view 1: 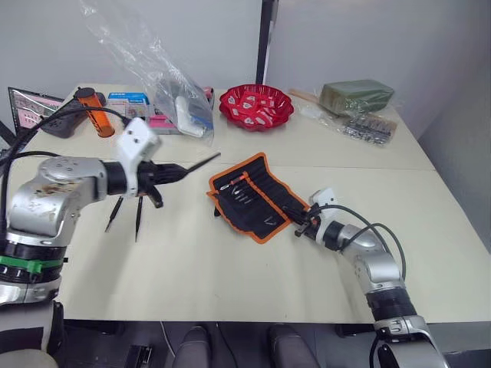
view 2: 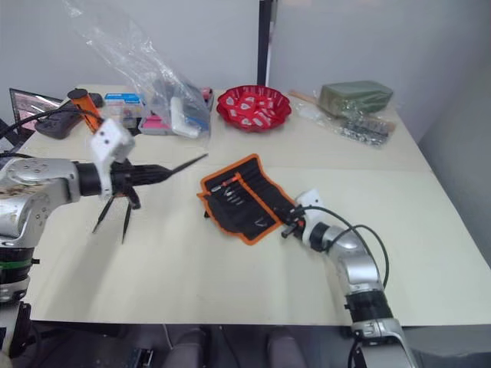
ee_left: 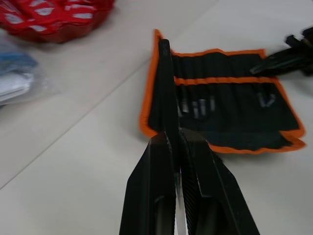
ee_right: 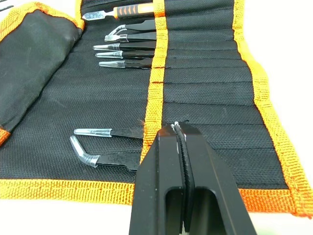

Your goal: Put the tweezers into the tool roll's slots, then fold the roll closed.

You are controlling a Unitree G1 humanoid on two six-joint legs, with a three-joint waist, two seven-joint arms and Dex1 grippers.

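Observation:
The tool roll [view 1: 253, 198] lies open and flat mid-table, black with orange binding [ee_right: 155, 93]. Several tweezers [ee_right: 122, 48] sit in its slots, tips capped in clear plastic, beside an orange-handled tool [ee_right: 133, 10]. My left gripper [view 1: 178, 173] hovers left of the roll, shut on one black tweezers [view 1: 203, 162] whose blunt end aims toward the roll [ee_left: 230, 105]. Two more tweezers [view 1: 115, 213] lie on the table below that gripper. My right gripper [view 1: 301, 221] is shut, its tips [ee_right: 177, 128] resting on the roll's near-right part by the orange stripe.
At the back stand a red bowl [view 1: 255, 105], a clear plastic bag of items [view 1: 180, 103], an orange bottle [view 1: 96, 112] and a green box [view 1: 357, 96]. Black cables run near my left arm. Bare tabletop [view 1: 192, 261] lies in front of the roll.

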